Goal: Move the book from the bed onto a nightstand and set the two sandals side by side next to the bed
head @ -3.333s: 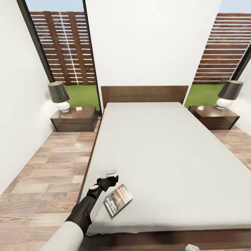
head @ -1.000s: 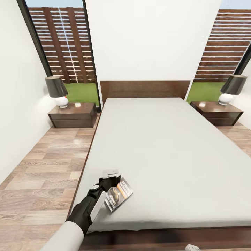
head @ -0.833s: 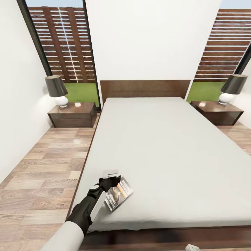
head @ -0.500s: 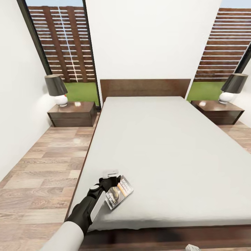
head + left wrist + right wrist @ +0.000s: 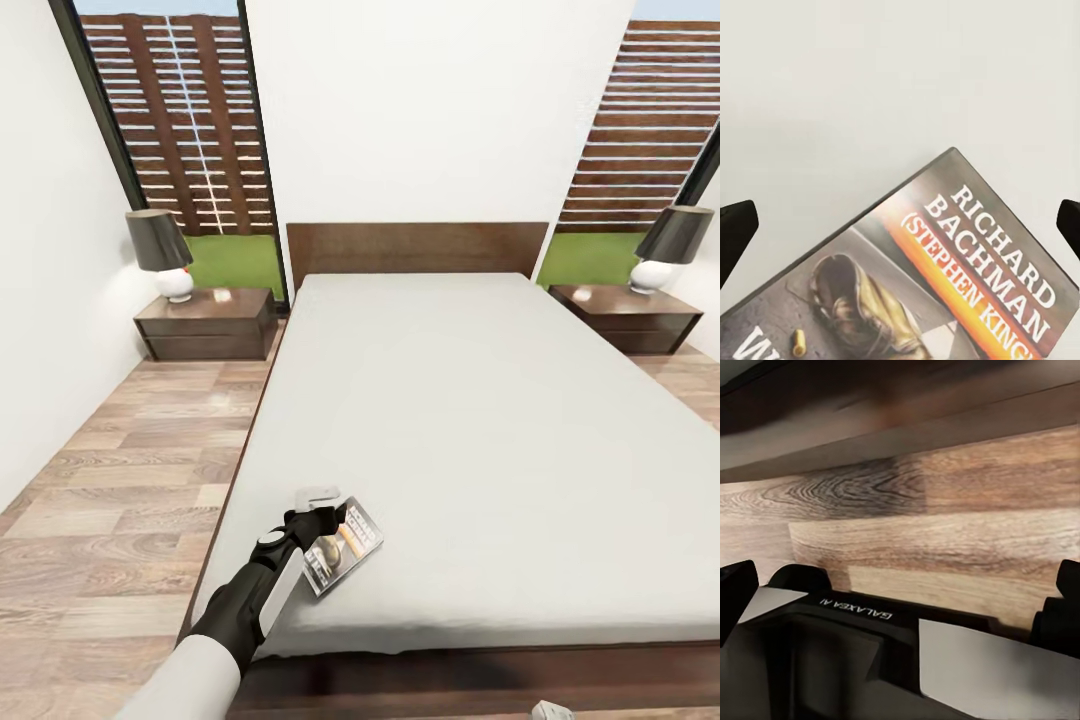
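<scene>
While its fingers stand spread wide, the left gripper point(image 5: 318, 522) hovers at the lower left of the head view over the book point(image 5: 343, 548), which lies flat near the bed's point(image 5: 480, 420) foot corner.

A small paperback book point(image 5: 343, 548) lies flat, cover up, on the pale grey mattress of a large low bed point(image 5: 480, 420) near its foot, close to the left edge. The cover point(image 5: 937, 285) has an orange band reading "(STEPHEN KING)" beside a dark picture of a worn boot. The bed has a dark brown frame and flat headboard. A low dark brown nightstand point(image 5: 205, 322) stands at each side of the headboard, the other point(image 5: 628, 317) at right.
</scene>
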You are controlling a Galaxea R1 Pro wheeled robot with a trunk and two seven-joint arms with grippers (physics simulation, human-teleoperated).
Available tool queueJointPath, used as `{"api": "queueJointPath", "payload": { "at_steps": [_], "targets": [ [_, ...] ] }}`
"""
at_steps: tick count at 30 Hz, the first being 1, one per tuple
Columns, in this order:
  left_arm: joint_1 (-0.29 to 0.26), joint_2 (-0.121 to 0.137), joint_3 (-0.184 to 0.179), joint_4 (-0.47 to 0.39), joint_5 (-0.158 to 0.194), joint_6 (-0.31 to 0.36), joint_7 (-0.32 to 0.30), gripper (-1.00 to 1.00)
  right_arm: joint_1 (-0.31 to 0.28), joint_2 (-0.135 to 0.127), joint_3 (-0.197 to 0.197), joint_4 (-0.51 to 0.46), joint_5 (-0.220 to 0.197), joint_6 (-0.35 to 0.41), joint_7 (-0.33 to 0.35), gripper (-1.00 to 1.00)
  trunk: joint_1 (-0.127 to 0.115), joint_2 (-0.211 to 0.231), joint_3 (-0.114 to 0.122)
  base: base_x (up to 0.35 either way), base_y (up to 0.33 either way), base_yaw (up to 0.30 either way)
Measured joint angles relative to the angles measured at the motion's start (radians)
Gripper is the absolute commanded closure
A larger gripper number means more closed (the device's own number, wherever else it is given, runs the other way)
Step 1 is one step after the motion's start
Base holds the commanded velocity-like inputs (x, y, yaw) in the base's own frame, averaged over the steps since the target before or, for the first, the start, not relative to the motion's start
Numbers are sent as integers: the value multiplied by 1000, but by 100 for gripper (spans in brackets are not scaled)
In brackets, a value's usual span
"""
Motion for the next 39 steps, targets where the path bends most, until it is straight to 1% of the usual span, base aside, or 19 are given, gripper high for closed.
{"api": "queueJointPath", "payload": {
  "at_steps": [15,31,33,39],
  "targets": [
    [0,0,0,0,0,0,0,-100,0,0,0,0,0,0,0,-100,58,-105,-47,0,0,0],
    [0,0,0,0,0,0,0,-100,0,0,0,0,0,0,0,-100,58,-105,-47,0,0,0],
    [0,0,0,0,0,0,1,-100,0,1,0,0,0,0,0,-100,65,-119,-53,0,0,0],
    [0,0,0,0,-1,-1,1,-100,0,1,0,0,0,0,0,-100,65,-119,-53,0,0,0]
  ]
}}
